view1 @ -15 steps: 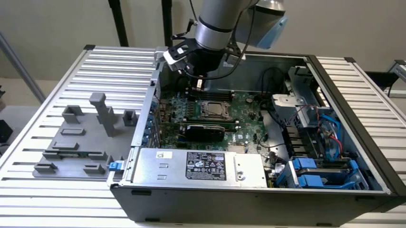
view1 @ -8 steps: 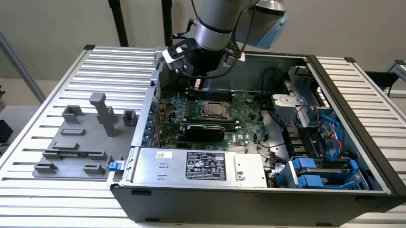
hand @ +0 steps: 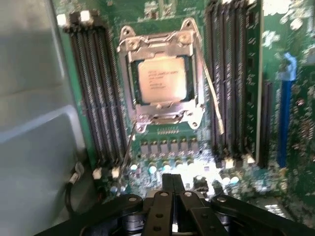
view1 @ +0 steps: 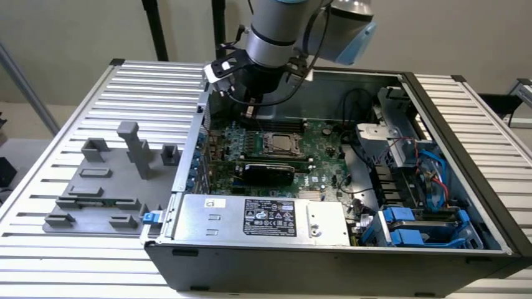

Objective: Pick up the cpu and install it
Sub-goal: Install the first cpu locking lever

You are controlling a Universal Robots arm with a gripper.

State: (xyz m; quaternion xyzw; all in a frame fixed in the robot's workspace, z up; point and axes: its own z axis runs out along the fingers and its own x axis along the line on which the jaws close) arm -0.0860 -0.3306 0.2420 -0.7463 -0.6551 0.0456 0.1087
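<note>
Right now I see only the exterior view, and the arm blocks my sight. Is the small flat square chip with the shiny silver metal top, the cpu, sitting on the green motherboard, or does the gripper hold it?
Observer: In the wrist view the cpu lies flat inside the silver metal-framed socket, top side up. The gripper does not hold it.
Operator: Is the gripper open?
Observer: No, it is shut, with nothing between its black jaws, and it is apart from the chip.
Operator: And the lever of the socket?
Observer: A thin wire lever runs slanted beside the socket. I cannot tell whether it is latched.
</note>
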